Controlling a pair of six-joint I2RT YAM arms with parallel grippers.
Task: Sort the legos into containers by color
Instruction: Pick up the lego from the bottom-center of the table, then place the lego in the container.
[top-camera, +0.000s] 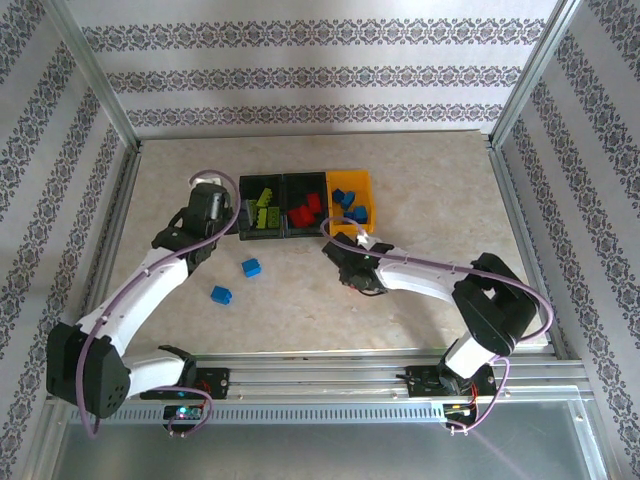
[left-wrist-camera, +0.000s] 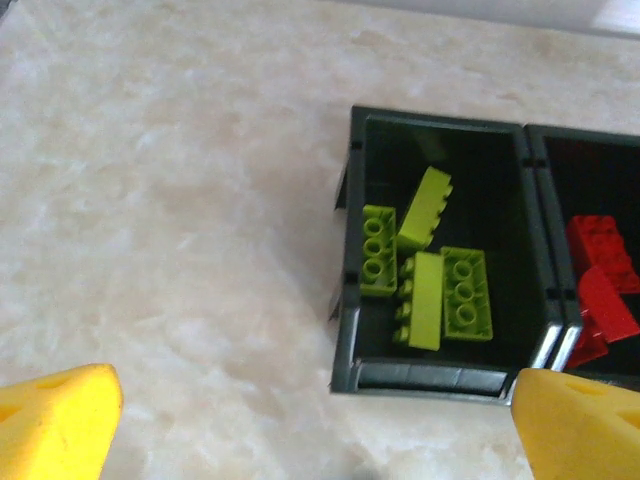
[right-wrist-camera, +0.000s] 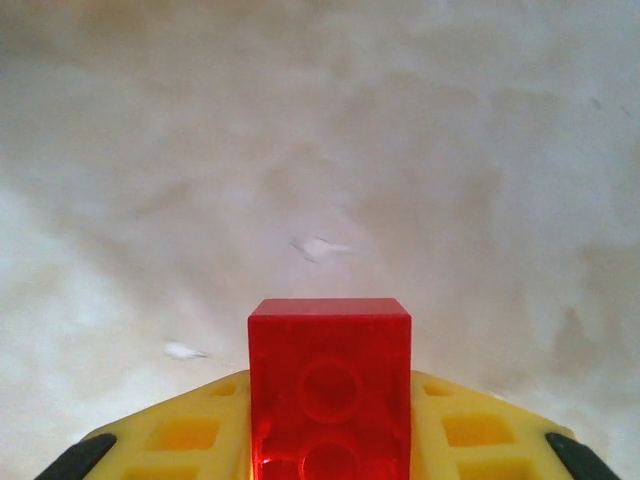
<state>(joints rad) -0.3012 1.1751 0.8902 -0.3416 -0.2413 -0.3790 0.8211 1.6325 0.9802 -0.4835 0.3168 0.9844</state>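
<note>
Between the fingers of the right tool (right-wrist-camera: 330, 440) a red brick (right-wrist-camera: 330, 370) is pinched, hollow underside toward the camera, over bare tabletop (right-wrist-camera: 320, 150). From above, that tool is seen near the front of the bins, well apart from the left tool (left-wrist-camera: 320, 425), which is spread wide just before the left bin (left-wrist-camera: 420, 378), where green bricks (left-wrist-camera: 430, 270) lie. Red bricks (top-camera: 305, 210) are kept in the middle bin (top-camera: 305, 178), blue bricks (top-camera: 352, 212) in the yellow bin (top-camera: 350, 180). A near blue brick (top-camera: 220, 294) and a far blue brick (top-camera: 251, 267) lie loose between the arms.
</note>
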